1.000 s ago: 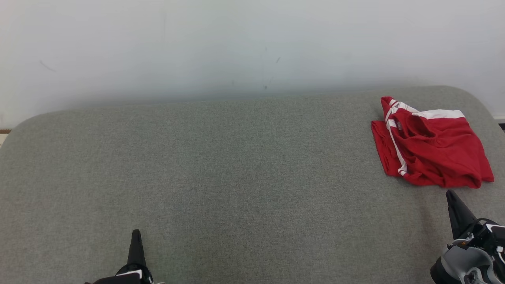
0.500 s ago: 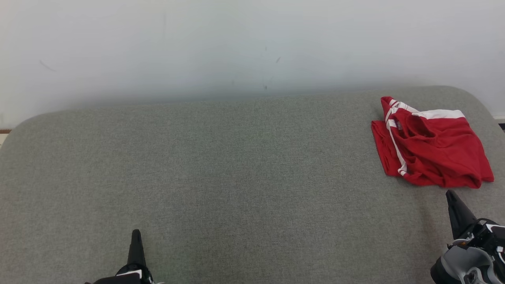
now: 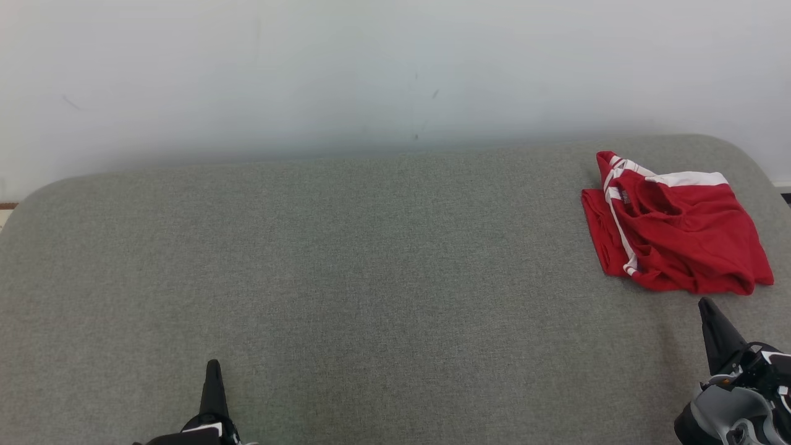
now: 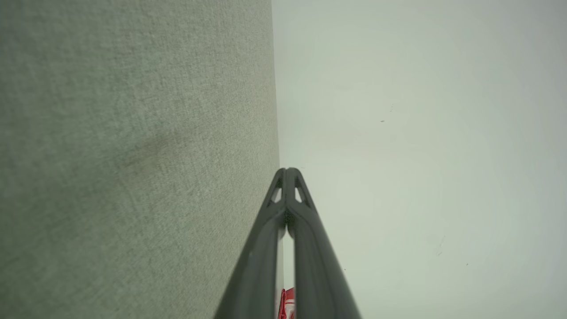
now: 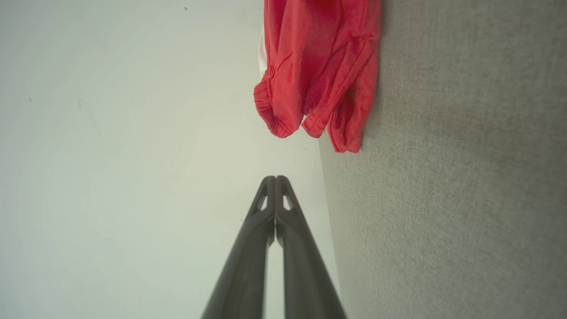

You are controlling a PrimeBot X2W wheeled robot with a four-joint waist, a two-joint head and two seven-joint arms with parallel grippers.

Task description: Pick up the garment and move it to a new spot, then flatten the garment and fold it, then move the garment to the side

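The garment (image 3: 676, 232) is red with white stripes and lies bunched in a loose fold at the far right of the grey cushioned surface (image 3: 371, 266). In the right wrist view the garment (image 5: 321, 66) sits just beyond my fingertips, with its hems towards me. My right gripper (image 3: 706, 305) is shut and empty, a short way in front of the garment's near edge; its tips (image 5: 275, 178) touch. My left gripper (image 3: 214, 364) is shut and empty at the lower left, far from the garment; its tips (image 4: 288, 170) meet too. A sliver of the garment (image 4: 288, 303) shows between the left fingers.
A pale wall (image 3: 371, 74) rises right behind the surface's far edge. The surface's rounded corners fall away at the left (image 3: 25, 204) and right (image 3: 757, 161). A wide stretch of bare grey fabric lies between the two grippers.
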